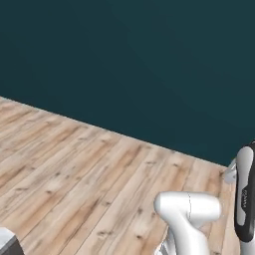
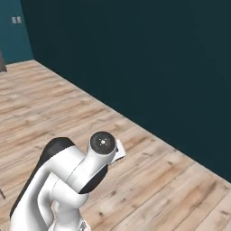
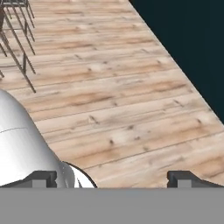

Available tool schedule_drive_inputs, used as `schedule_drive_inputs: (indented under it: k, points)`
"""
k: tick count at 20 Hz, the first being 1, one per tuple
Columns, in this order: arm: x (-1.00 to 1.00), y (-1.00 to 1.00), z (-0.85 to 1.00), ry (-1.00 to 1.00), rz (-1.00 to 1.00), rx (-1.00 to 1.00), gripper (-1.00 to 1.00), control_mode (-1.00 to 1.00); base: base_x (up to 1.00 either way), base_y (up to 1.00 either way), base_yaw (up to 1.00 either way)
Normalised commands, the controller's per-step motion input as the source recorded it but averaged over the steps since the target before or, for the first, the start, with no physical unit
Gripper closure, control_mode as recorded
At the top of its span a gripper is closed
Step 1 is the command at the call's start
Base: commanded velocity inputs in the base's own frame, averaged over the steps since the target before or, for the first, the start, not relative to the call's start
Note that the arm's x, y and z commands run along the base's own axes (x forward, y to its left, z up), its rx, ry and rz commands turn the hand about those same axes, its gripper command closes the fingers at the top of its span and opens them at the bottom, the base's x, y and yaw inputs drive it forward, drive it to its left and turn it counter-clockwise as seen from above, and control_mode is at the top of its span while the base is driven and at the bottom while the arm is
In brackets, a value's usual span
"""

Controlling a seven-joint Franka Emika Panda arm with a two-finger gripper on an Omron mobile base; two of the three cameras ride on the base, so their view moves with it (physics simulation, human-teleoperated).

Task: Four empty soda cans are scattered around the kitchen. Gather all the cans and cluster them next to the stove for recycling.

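Wooden floor (image 3: 122, 100) beneath | hand (image 3: 113, 178) spread wide, grasping nothing | dark teal wall (image 1: 129, 64) ahead

Bare corner of the kitchen: plank floor against a dark teal wall.

A light wood plank floor (image 1: 74, 164) with brown grain and knots runs up to a plain, deep teal wall (image 1: 139, 64), and the 2 meet in a straight line. In the right base view a lighter teal wall section (image 2: 13, 36) stands at the far left and carries a small pale wall plate (image 2: 16, 20). In the hand view, thin dark metal furniture legs (image 3: 17, 48) stand on the planks at the upper left. Light is even and soft.
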Motion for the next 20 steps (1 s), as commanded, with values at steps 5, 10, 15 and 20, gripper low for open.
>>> schedule_drive_inputs:
  k: [5, 10, 15, 20]
  points:
    - [0.00, 0.00, 0.00, 0.00, 0.00, 0.00, -1.00, 1.00, 0.00, 0.00, 0.50]
    - [0.00, 0.00, 0.00, 0.00, 0.00, 0.00, -1.00, 1.00, 0.00, 0.00, 0.50]
    - [0.00, 0.00, 0.00, 0.00, 0.00, 0.00, -1.00, 1.00, 0.00, 0.00, 0.49]
    - [0.00, 0.00, 0.00, 0.00, 0.00, 0.00, -1.00, 1.00, 0.11, -0.01, 0.45]
